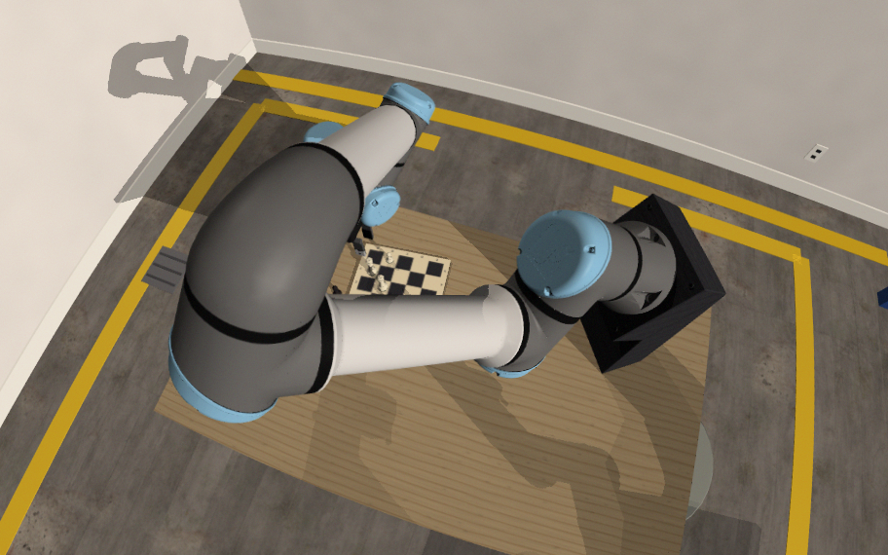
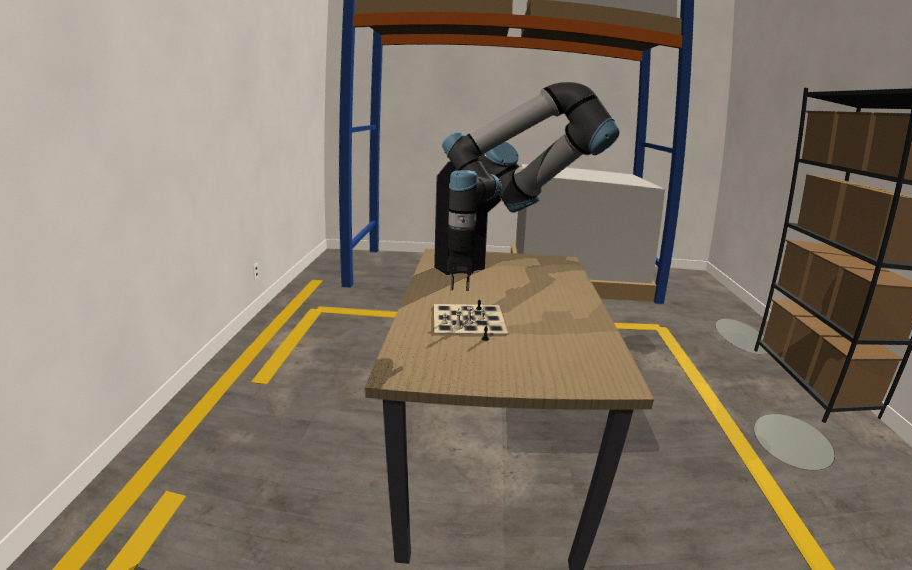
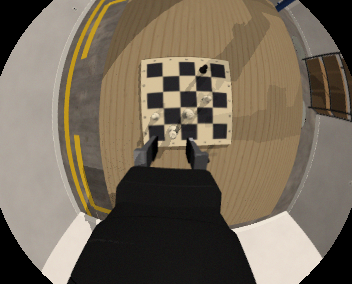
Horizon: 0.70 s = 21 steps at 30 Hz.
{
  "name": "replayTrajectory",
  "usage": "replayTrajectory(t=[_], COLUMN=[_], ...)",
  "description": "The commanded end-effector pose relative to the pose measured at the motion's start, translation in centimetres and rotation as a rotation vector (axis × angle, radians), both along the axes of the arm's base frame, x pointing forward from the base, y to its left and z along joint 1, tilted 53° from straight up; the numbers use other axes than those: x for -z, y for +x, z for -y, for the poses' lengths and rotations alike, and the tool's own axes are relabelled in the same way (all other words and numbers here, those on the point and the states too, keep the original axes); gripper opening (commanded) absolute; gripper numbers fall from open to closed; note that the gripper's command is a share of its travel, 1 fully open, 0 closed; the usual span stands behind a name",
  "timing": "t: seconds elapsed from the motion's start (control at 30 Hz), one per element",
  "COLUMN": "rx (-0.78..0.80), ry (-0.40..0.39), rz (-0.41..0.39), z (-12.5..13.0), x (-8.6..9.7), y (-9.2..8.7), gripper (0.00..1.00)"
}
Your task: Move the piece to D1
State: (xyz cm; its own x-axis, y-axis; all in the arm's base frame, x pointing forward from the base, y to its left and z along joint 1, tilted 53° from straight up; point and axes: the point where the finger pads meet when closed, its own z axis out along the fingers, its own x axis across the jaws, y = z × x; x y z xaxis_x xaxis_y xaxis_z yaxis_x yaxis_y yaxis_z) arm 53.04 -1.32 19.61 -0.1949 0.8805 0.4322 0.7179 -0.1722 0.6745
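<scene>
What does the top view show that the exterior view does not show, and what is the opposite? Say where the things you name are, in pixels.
Only the top view shows the arm's shadow [image 1: 131, 72] on a wall.

Only the exterior view shows the black shelf [image 2: 863, 99] with cardboard boxes [image 2: 835, 205], and the dark table legs [image 2: 397, 481].

Both show the robot arm [image 1: 420, 334] [image 2: 516, 120], the wooden table [image 1: 399, 468] [image 2: 537, 368], the chessboard [image 1: 404, 262] [image 2: 493, 310] and yellow floor lines [image 1: 803, 379] [image 2: 750, 453].
</scene>
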Motion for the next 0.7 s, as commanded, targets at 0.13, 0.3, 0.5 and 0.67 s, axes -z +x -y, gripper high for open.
replayTrajectory(t=[0.13, 0.3, 0.5, 0.67], rx=[0.000, 0.000, 0.000, 0.000], ry=[0.000, -0.001, -0.001, -0.001], rz=[0.001, 0.001, 0.001, 0.001], z=[-0.04, -0.19, -0.47, -0.64], x=[0.06, 0.26, 0.65, 0.89], y=[0.11, 0.33, 0.76, 1.03], gripper=[0.79, 0.79, 0.79, 0.79])
